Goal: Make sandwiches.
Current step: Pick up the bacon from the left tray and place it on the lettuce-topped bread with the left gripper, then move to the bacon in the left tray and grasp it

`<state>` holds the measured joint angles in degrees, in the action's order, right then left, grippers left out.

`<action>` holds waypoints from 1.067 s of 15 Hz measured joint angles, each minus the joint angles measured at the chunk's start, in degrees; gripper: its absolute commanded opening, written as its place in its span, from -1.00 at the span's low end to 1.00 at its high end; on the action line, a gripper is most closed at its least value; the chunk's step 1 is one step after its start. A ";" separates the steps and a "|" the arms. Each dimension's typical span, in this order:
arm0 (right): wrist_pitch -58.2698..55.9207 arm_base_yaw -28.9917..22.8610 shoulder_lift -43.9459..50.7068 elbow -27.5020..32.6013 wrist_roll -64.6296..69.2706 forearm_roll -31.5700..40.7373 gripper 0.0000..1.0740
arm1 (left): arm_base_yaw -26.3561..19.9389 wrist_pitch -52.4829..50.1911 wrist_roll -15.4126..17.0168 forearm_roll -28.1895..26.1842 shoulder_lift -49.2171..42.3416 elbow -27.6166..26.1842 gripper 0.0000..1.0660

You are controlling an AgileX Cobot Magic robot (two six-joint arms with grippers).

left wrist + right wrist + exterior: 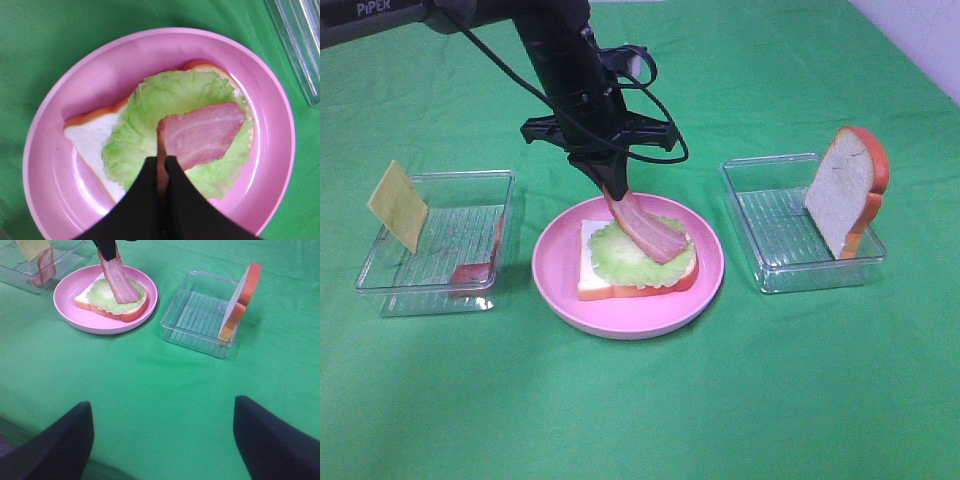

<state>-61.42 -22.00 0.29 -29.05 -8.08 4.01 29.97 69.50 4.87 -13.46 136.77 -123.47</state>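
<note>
left pincer pinching bacon, whose free end rests on lettuce over bread in the plate. left tray: cheese propped on the rim, and a reddish piece inside, probably more bacon, blurred by the wall. right tray: second slice upright. right pincer spread above the surface, fingers cut off.

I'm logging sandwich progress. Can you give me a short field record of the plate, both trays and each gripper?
plate: pink plate holds bread slice topped with lettuce
left gripper: shut on bacon strip, free end resting on the lettuce
right gripper: open, empty
left tray: cheese square leaning on its wall; second bacon strip
right tray: second bread slice, upright
not yet stacked: cheese square, second bread slice
</note>
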 measured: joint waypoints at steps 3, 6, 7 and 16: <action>0.00 0.00 0.00 0.00 0.00 0.00 0.39 | 0.00 0.00 0.23 0.23 0.00 0.00 -0.94; 0.00 0.00 0.00 0.00 0.00 0.00 0.39 | 0.00 0.00 0.23 0.11 0.00 0.00 -0.19; 0.00 0.00 0.00 0.00 0.00 0.00 0.39 | 0.00 0.00 0.23 0.11 0.00 0.00 0.08; 0.00 0.00 0.00 0.00 0.00 0.00 0.39 | -0.23 0.17 3.04 4.35 -1.83 -7.96 0.27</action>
<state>-61.42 -22.00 0.29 -29.05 -8.08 4.01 29.74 69.67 7.91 -9.11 134.93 -131.44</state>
